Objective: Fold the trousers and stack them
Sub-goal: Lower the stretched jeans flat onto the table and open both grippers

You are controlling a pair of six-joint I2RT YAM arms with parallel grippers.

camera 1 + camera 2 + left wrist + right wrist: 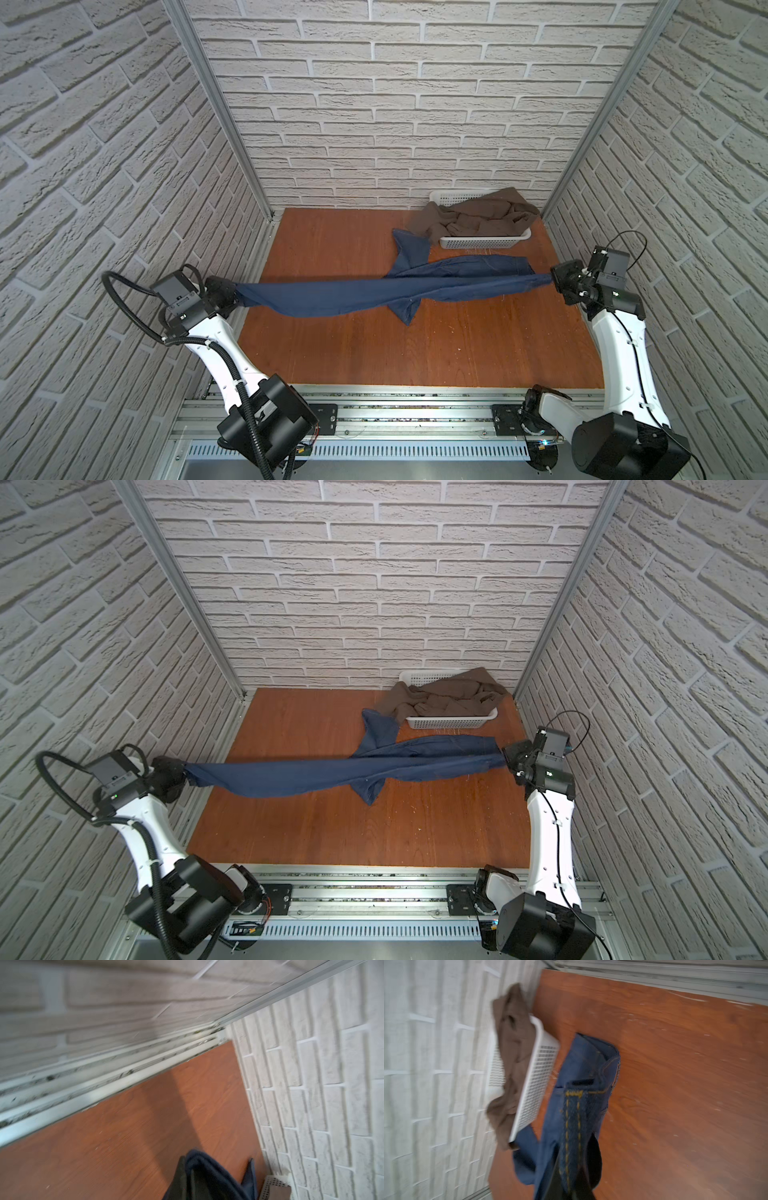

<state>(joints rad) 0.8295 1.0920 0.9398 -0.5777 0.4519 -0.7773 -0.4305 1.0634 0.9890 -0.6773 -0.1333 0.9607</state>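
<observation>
L gripper (235, 293) & R gripper (553, 281) both clamped on trousers (374, 291), stretched taut across mid-frame. Risk: free leg touches brown cloth (469, 218) upper right, so more pull may drag it & basket (482, 242).

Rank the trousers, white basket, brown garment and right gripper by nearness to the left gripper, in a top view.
1. trousers: clamped in the left gripper.
2. brown garment: back right, spilling out toward the left.
3. white basket: beneath it, barely farther.
4. right gripper: far right edge.
</observation>
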